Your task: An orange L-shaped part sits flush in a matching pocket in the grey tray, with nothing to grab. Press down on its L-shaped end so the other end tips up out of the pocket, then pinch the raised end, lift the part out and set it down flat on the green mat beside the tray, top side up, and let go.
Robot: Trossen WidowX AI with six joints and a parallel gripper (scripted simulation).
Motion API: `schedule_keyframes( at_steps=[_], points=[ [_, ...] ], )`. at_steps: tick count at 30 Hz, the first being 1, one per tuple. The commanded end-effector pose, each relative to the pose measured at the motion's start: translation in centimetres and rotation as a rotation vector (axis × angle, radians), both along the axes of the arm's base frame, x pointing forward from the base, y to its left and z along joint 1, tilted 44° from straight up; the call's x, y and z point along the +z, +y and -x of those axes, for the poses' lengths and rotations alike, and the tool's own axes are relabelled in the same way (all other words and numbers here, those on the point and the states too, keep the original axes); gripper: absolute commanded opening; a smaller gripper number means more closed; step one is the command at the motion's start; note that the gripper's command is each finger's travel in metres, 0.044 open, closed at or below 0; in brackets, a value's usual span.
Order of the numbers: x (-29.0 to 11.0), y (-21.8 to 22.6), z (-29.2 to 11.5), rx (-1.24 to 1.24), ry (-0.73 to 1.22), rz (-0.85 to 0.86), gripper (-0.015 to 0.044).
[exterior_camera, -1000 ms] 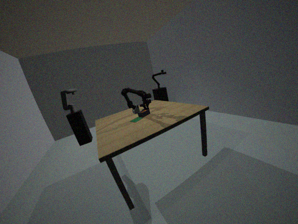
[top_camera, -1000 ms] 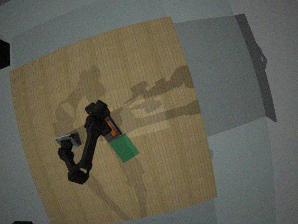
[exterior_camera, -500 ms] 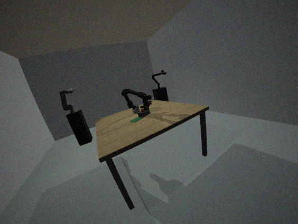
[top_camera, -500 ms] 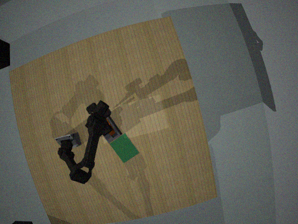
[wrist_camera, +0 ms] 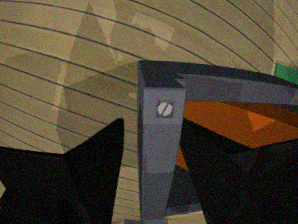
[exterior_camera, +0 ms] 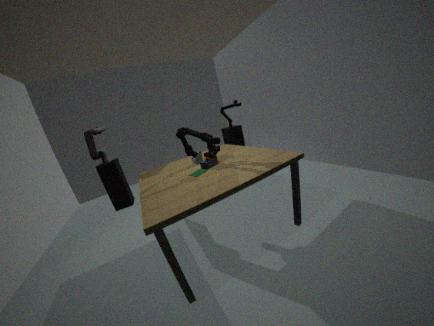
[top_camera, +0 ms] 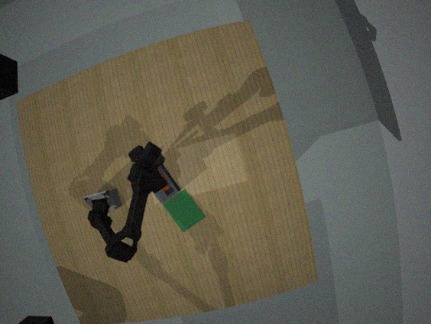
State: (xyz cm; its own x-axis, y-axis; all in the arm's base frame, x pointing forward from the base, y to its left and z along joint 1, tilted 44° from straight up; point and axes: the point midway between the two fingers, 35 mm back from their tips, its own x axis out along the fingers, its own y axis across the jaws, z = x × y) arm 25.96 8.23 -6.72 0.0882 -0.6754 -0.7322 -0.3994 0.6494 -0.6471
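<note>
The grey tray [top_camera: 166, 196] [exterior_camera: 210, 164] [wrist_camera: 160, 129] lies on the wooden table, with the orange L-shaped part [top_camera: 165, 187] [exterior_camera: 208, 158] [wrist_camera: 226, 121] in its pocket. The green mat [top_camera: 184, 210] [exterior_camera: 197, 173] [wrist_camera: 288, 71] lies flat against the tray's lower right side. My gripper [wrist_camera: 150, 124] is down at the tray's far end from the mat. Its fingers stand partly apart, one on each side of the tray's end wall, with nothing pinched. The right finger covers part of the orange part. The arm hides most of the tray in the top view. I cannot tell how far the part is tilted.
The arm's base [top_camera: 102, 199] stands on the table [top_camera: 229, 95] [exterior_camera: 173, 196] left of the tray. Two black pedestals [exterior_camera: 114, 184] [exterior_camera: 232, 135] with camera arms stand on the floor behind the table.
</note>
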Motion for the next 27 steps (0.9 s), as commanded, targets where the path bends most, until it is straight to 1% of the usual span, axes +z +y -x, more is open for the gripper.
schedule_keyframes(
  at_steps=[1,10,19,22,27],
  points=[
    [0.0,-0.3,0.1,0.002,0.005,0.009,0.018],
    [0.0,0.2,0.1,0.0,0.001,0.001,0.018],
    [0.4,1.7,0.7,0.002,0.005,0.007,0.018],
    [2.0,3.1,0.6,0.002,0.006,0.005,0.018],
    [7.2,6.9,0.9,0.002,0.007,0.004,0.018]
  ],
)
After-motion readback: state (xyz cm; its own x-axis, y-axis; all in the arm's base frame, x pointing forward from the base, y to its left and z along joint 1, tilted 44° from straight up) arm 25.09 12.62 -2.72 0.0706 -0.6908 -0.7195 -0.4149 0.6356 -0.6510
